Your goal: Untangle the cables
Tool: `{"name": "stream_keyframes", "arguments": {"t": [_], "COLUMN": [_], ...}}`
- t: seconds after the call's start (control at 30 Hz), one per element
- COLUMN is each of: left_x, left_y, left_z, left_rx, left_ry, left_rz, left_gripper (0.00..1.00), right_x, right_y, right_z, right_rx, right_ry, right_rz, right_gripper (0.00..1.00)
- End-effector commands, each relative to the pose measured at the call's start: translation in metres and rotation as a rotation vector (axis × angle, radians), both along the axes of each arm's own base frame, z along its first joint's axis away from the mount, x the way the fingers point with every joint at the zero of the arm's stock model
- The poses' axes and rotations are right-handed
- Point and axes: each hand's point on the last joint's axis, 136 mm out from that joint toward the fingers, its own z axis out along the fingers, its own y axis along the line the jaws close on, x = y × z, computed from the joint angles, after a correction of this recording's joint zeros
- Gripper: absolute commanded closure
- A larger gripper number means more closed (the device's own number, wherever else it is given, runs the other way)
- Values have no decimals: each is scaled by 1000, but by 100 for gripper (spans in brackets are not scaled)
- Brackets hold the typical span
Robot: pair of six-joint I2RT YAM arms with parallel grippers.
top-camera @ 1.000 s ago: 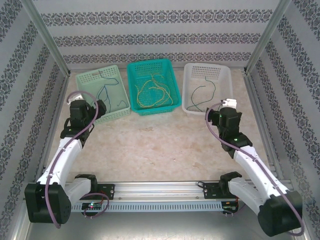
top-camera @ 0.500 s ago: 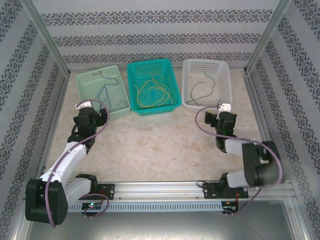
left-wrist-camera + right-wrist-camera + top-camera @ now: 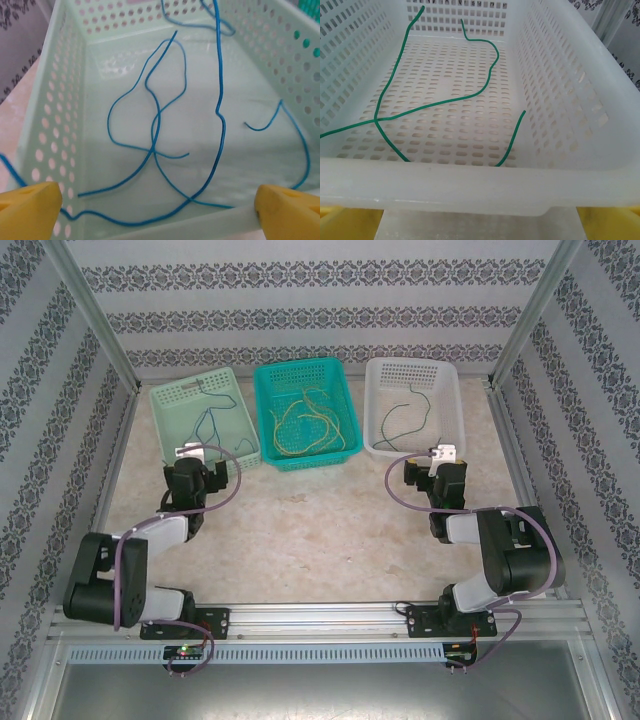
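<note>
The left gripper is hovering spread, empty; lift clear of the thin blue wire draped over the near rim of the pale-green perforated basket.

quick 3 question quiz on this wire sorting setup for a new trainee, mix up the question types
1. True or false: the green wire lies in the white basket.
2. Which holds the yellow wires: A pale green basket, B teal basket, C white basket?
3. Fill in: the left fingers, facing the blue wires, stand ___.
Key: 1 true; 2 B; 3 open.
</note>
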Motion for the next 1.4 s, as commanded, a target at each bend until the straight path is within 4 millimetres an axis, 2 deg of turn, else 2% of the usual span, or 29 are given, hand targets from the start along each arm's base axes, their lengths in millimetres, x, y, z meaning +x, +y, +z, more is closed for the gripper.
{"name": "stream_keyframes", "arguments": {"t": [0.0,0.3,0.37,0.43,1.37], "left_x": [13,15,13,16,17], "left_y": [-11,-7,-8,-7,-5], "left_z": [2,-18,-22,-19,-21], "left_rx": [47,6,-8,-1,-27], "left_ry": [-63,-110,-60,-97,-71], "left_rz": [-74,-83,-90,-90,-95], "left_gripper": [0,1,0,0,1], "right_x": [8,7,7,7,8], "right_y": [1,1,1,1,1], "right_z": [17,17,17,17,17], "right_rx": [3,2,2,3,8], "right_ry": [-61,-61,-62,-63,-61], "right_rz": [15,15,15,15,20], "right_gripper": [2,2,2,2,2]}}
